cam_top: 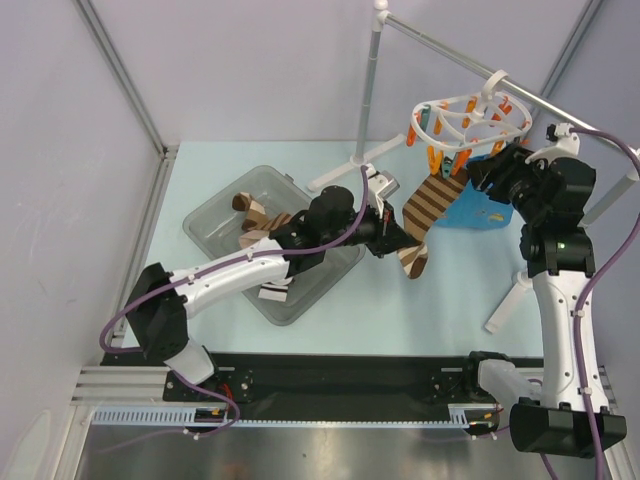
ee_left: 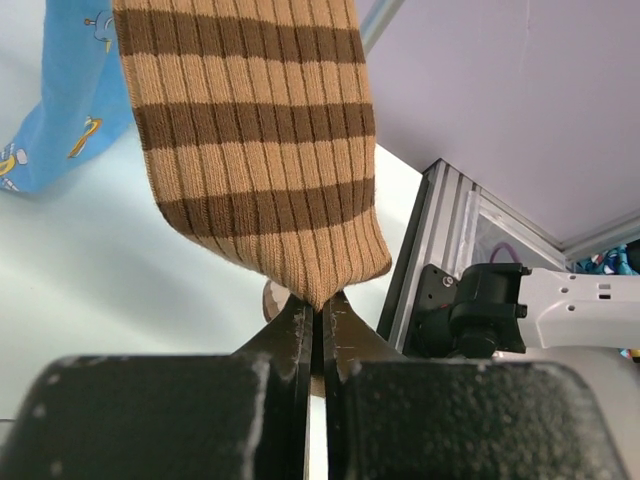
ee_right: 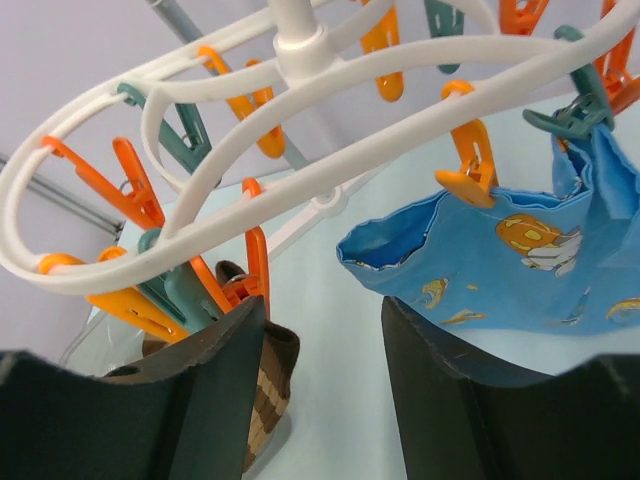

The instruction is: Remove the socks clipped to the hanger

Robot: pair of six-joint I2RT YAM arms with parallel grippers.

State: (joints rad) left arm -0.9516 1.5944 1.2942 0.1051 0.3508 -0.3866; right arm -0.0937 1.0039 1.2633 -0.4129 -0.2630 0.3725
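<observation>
The white oval hanger (cam_top: 470, 112) hangs by its hook from a silver rail at the back right. A brown-and-tan striped sock (cam_top: 432, 205) hangs from an orange clip (ee_right: 252, 262). My left gripper (cam_top: 400, 240) is shut on this sock's lower end (ee_left: 320, 285). A bright blue sock (cam_top: 478, 210) with cartoon prints (ee_right: 520, 265) is held by an orange clip (ee_right: 470, 170) and a green clip (ee_right: 570, 115). My right gripper (ee_right: 325, 345) is open and empty, just below the hanger between the two socks (cam_top: 490, 172).
A clear plastic bin (cam_top: 215, 215) at the left holds several removed socks (cam_top: 255, 215). The stand's silver pole (cam_top: 368, 90) and white foot (cam_top: 505, 305) rise to the left of the hanger. Cell walls and frame posts close in on both sides.
</observation>
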